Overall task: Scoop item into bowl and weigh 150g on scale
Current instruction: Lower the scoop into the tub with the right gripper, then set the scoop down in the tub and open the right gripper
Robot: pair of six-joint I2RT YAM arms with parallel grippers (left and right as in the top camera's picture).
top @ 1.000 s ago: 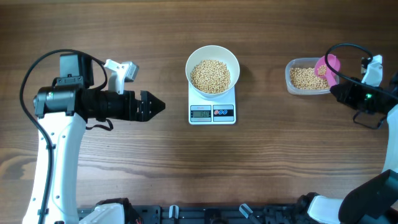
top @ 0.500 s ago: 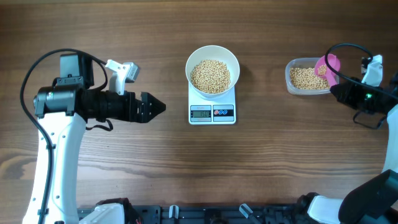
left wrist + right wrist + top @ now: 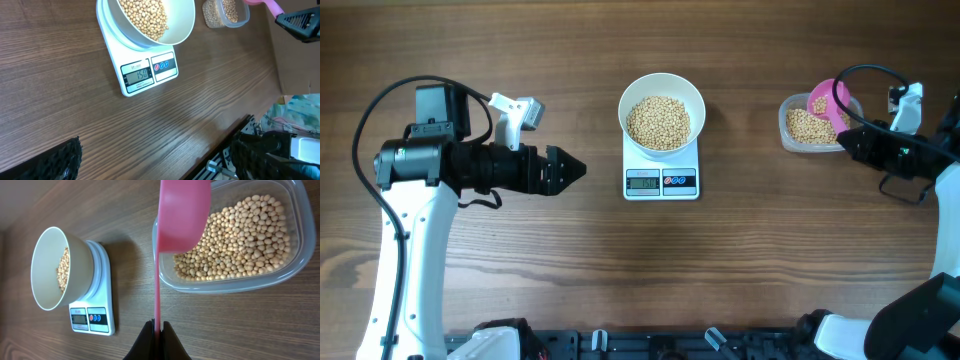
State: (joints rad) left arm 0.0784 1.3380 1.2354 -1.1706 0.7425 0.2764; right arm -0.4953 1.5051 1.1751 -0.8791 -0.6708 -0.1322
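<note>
Right gripper (image 3: pixel 157 328) is clamping a pink scoop (image 3: pixel 182 215) right of the scale (image 3: pixel 662 182); left gripper (image 3: pixel 574 168) is gaping wide left of it.

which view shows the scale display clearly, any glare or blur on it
Left wrist view: scale display sharp, no glare, digits legible; overhead view: display too small to read; right wrist view: scale in focus but display tiny, unreadable.

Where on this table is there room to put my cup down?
Bare wood lies between the left gripper and the scale, between the scale and the tub, and in front of the scale. It is crowded only at the tub, where the right gripper holds the scoop.
</note>
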